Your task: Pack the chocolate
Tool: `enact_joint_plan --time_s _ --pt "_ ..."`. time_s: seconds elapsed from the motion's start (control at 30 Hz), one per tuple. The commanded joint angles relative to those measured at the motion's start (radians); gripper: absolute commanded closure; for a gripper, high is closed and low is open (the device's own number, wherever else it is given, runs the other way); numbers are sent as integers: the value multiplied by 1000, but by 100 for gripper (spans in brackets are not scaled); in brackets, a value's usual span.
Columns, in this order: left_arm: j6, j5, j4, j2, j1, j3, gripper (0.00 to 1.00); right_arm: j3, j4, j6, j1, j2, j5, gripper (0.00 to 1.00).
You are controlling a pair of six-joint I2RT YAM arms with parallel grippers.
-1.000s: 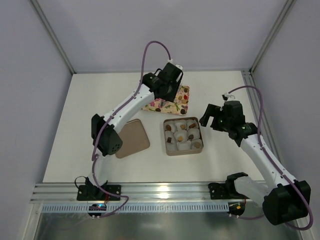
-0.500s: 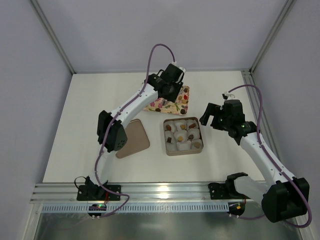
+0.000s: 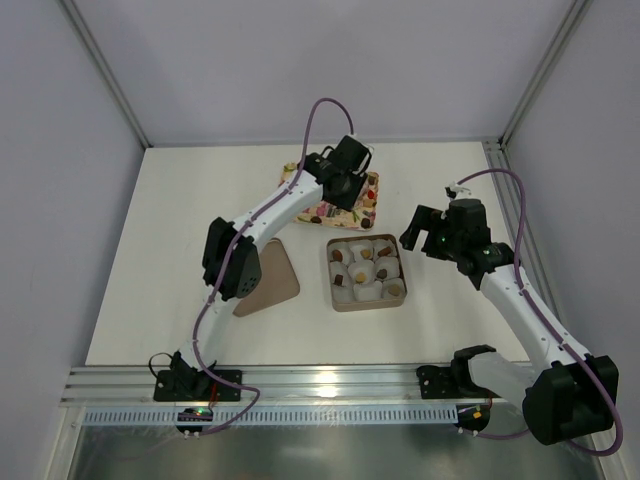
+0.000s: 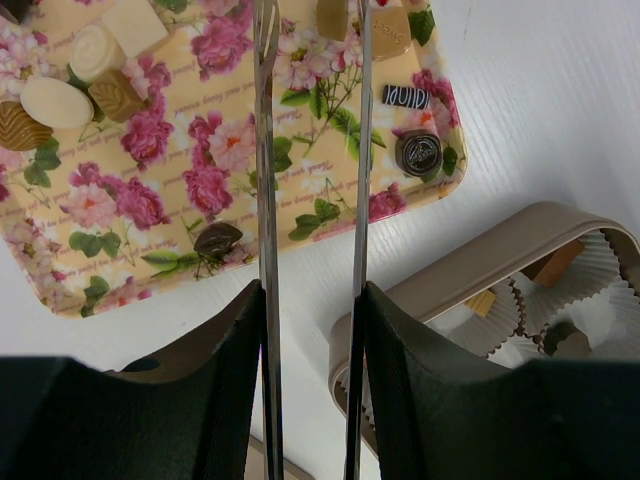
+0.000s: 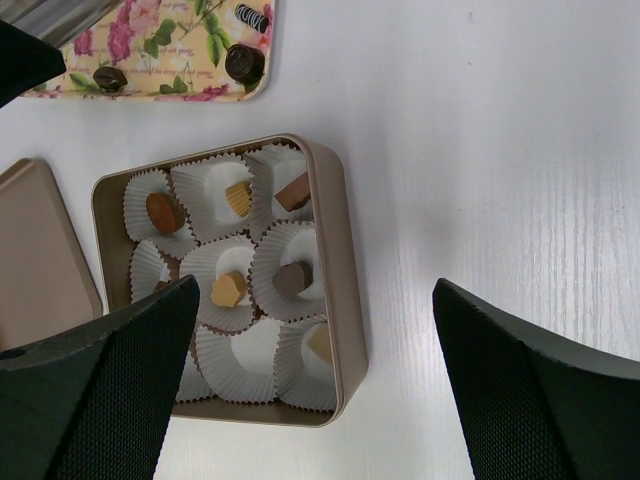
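Note:
Loose chocolate pieces lie on a floral tray (image 4: 150, 180): white and tan ones (image 4: 56, 100) at its left, a dark one (image 4: 218, 238), and a round dark one (image 4: 417, 152). My left gripper (image 4: 312, 20) hangs over this tray (image 3: 322, 209) with its thin metal fingers (image 4: 266, 150) a little apart. A tan piece (image 4: 333, 15) lies between them, not gripped. A tan box (image 5: 345, 280) of white paper cups holds several pieces, such as a brown round one (image 5: 165, 212) and a golden one (image 5: 228, 290). My right gripper (image 5: 312, 290) is wide open and empty above the box's right edge.
The box's tan lid (image 3: 265, 280) lies flat to the left of the box (image 3: 335, 300). The floral tray also shows in the right wrist view (image 5: 160, 50), just behind the box. The table's metal rail (image 3: 300, 385) runs along the near edge.
My left arm has swung a little to the right over the floral tray. The right arm has not moved.

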Motion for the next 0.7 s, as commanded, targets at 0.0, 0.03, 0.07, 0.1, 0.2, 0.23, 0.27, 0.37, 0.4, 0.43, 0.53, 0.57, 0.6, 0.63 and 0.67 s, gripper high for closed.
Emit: enact_joint_plan --time_s 0.0,0.03,0.07,0.1,0.2,0.23,0.27,0.37,0.4,0.43,0.53,0.57,0.6,0.63,0.67 --pt "19 11 46 -2 1 43 58 39 29 -18 -5 2 -10 2" --pt "19 9 45 0 2 40 58 37 29 -18 -5 2 -11 2" --pt "19 9 45 3 2 40 58 36 29 -18 -7 2 -11 2" --pt "19 6 45 4 2 38 58 36 29 -18 -7 4 -11 2" --pt "19 11 42 9 2 38 59 34 29 -18 -7 4 -11 2" --pt "19 11 40 10 1 35 59 34 29 -18 -7 2 -13 2" --pt "19 12 39 10 2 35 60 34 29 -18 -8 4 -13 2" --pt "19 19 37 10 1 30 61 34 32 -18 -8 4 -13 2" --pt "19 19 36 12 2 30 62 33 32 -18 -10 5 -11 2" --pt "19 19 36 12 2 30 62 33 31 -18 -8 5 -13 2" --pt "20 28 34 13 2 30 62 31 32 -18 -8 5 -14 2" --pt "22 31 31 15 1 30 62 31 32 -18 -8 5 -14 2" --pt "23 35 30 16 2 30 62 31 32 -18 -8 7 -14 2" --pt "23 38 28 18 1 32 62 31 32 -18 -8 8 -14 2" --pt "23 37 23 19 1 30 62 31 32 -18 -10 8 -14 2"
